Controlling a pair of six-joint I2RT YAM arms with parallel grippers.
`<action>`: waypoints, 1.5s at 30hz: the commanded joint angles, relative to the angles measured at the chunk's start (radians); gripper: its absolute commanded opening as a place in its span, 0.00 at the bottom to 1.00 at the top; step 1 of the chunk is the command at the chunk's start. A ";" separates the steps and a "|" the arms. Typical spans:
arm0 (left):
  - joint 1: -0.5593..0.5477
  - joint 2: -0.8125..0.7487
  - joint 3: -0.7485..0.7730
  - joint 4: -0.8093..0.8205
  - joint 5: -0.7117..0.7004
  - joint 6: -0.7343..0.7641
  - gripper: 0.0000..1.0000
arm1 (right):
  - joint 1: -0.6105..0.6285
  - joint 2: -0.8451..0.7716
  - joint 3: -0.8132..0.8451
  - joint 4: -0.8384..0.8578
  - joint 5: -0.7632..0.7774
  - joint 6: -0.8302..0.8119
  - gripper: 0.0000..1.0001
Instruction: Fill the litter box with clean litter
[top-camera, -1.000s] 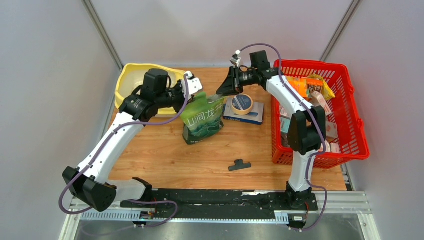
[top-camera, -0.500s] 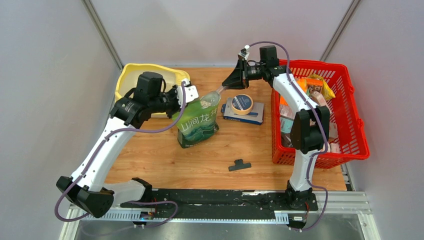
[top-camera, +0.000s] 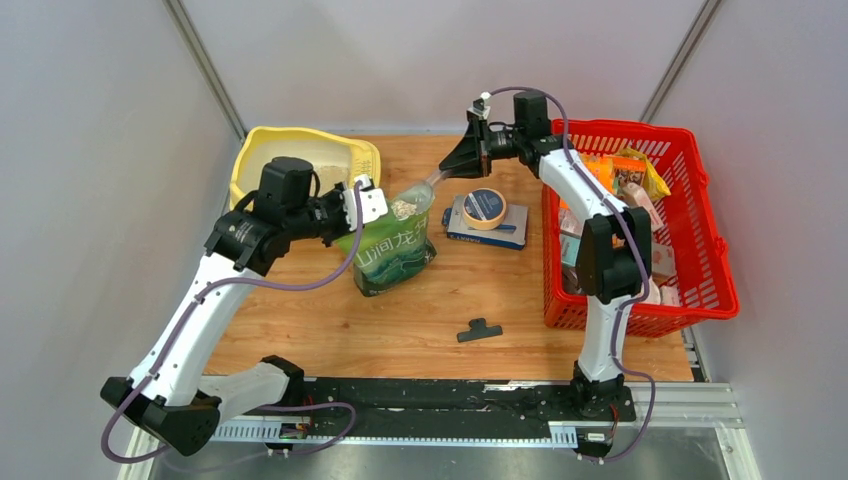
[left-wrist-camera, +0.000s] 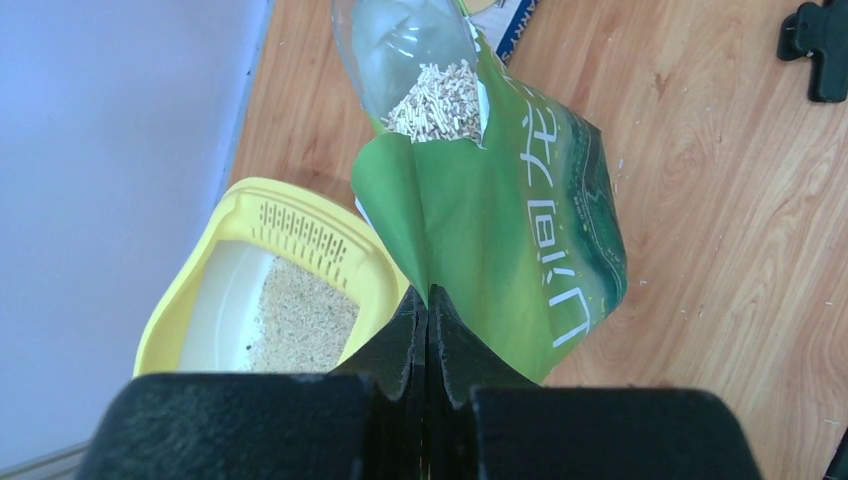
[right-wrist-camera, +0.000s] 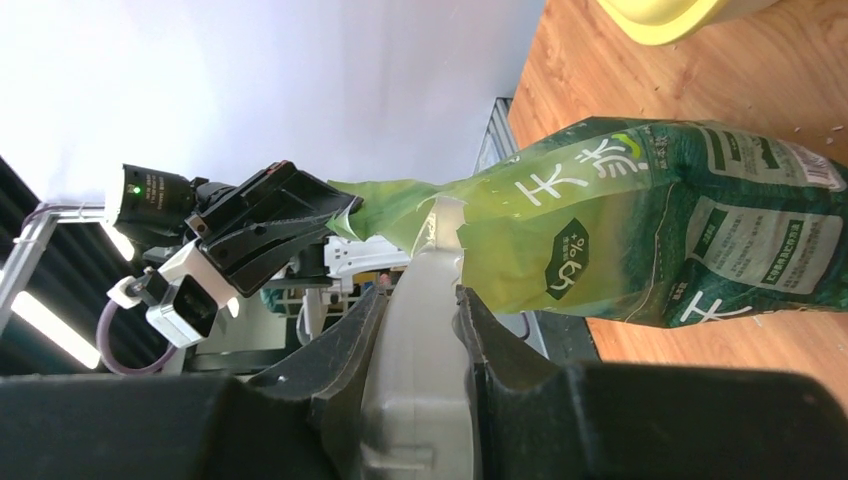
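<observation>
Top external view: the green pouch (top-camera: 393, 245) sits on the wooden surface (top-camera: 400, 320) just right of the yellow litter box (top-camera: 300, 134), its mouth open between 2 arms. The left fingers (left-wrist-camera: 415, 322) are pressed together on its green edge, while the right fingers (right-wrist-camera: 375, 310), narrowly parted, pinch the handle of a clear scoop in the pouch's mouth. Beige litter (left-wrist-camera: 300, 320) lies in the box.
</observation>
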 joint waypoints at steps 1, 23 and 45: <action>0.026 -0.119 0.027 -0.028 -0.053 0.048 0.00 | -0.064 0.036 0.002 0.129 0.013 0.081 0.00; 0.147 -0.131 0.062 0.013 -0.119 0.103 0.00 | 0.104 0.170 0.265 0.135 0.079 0.095 0.00; 0.241 -0.114 0.036 0.022 -0.153 0.162 0.00 | 0.146 0.288 0.461 0.183 0.161 0.147 0.00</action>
